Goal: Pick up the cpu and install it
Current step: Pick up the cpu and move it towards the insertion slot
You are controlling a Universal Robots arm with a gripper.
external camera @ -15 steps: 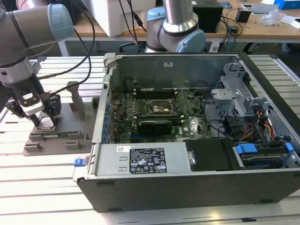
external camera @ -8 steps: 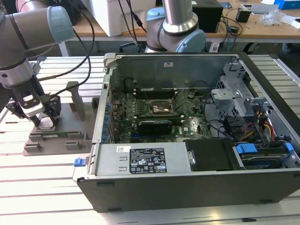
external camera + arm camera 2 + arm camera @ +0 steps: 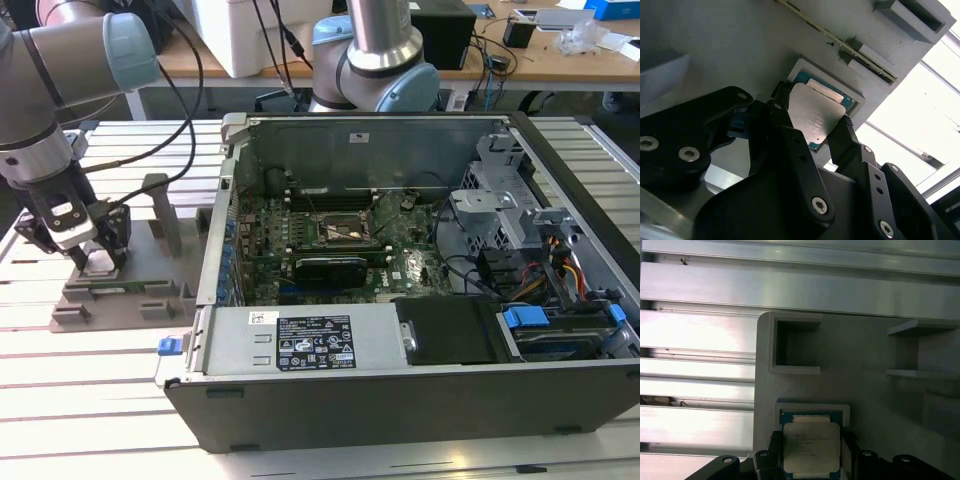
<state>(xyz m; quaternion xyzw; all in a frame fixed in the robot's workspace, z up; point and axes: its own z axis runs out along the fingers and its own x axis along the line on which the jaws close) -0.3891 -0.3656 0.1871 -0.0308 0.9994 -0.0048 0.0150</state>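
Gripper (image 3: 811, 113) tight on the cpu (image 3: 816, 116) at the grey fixture (image 3: 740, 45), computer case (image 3: 400, 395) alongside.

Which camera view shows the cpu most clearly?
The first wrist view: it sees the cpu squarely, metal top facing the camera. The second wrist view shows it obliquely, between the jaws of the gripper. The exterior view shows it tiny under the gripper.

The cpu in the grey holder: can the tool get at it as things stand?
Yes, it seems so. The tool is down at the cpu over the grey holder, its fingers appear to press two opposite edges, and nothing lies between.
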